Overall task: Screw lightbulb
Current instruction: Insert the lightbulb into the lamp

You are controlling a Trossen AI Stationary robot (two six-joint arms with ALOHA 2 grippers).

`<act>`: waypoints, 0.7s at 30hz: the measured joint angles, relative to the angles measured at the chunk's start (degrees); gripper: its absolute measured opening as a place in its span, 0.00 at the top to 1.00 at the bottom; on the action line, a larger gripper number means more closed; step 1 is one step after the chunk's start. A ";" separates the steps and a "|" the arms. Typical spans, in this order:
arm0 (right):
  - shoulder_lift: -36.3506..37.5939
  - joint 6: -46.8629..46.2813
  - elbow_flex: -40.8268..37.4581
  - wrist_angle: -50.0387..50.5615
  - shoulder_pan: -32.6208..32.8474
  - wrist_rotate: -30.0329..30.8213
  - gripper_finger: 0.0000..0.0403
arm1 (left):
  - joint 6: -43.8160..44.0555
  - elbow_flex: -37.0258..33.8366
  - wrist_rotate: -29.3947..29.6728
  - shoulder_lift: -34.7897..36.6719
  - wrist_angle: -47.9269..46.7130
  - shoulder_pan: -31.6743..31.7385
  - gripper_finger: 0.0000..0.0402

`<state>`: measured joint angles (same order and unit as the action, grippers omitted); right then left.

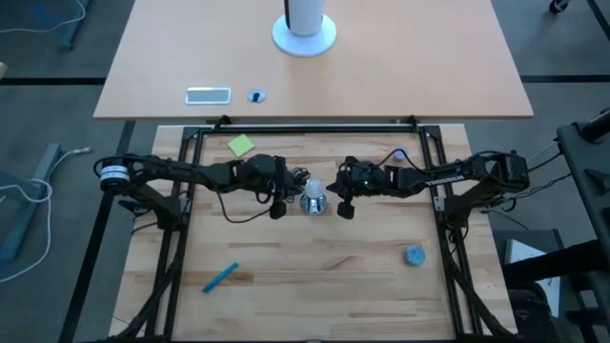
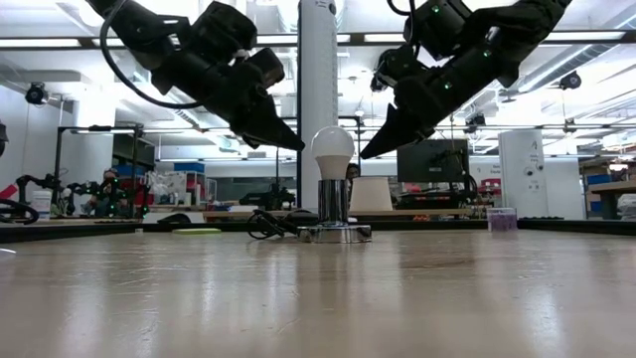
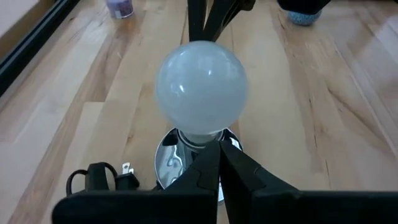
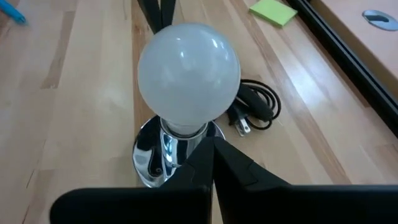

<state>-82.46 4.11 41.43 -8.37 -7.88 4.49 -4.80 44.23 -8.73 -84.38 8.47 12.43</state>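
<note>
A: Where is the lightbulb (image 2: 333, 149) sitting?

B: Upright in the metal socket (image 2: 335, 211) at mid-table.

A: And the grippers?

B: The left gripper (image 2: 295, 147) and right gripper (image 2: 368, 154) are flanking it, fingers pressed together, holding nothing (seating apparently done). Next: checking tightness calls for opening first.

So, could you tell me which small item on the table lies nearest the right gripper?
The purple cup, by the right gripper; the green note and blue marker lie on the left arm's side.
</note>
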 joint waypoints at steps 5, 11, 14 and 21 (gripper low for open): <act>-0.01 -0.02 0.00 -1.97 0.13 -0.25 1.00 | -0.04 0.00 -0.37 0.13 1.17 0.00 1.00; -0.02 0.20 -0.02 -4.35 0.13 -1.59 1.00 | -0.35 0.00 -0.39 -0.45 4.91 0.00 1.00; -0.02 0.23 -0.02 -4.34 0.29 -1.57 1.00 | -0.40 0.00 0.04 -0.54 4.74 0.00 1.00; -0.02 -0.37 -0.02 -4.17 0.37 -1.29 1.00 | -0.42 0.00 0.87 -0.54 4.40 0.00 1.00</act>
<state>-82.48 3.75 41.41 -12.53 -7.51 3.21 -5.22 44.23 -7.86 -84.93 12.87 12.43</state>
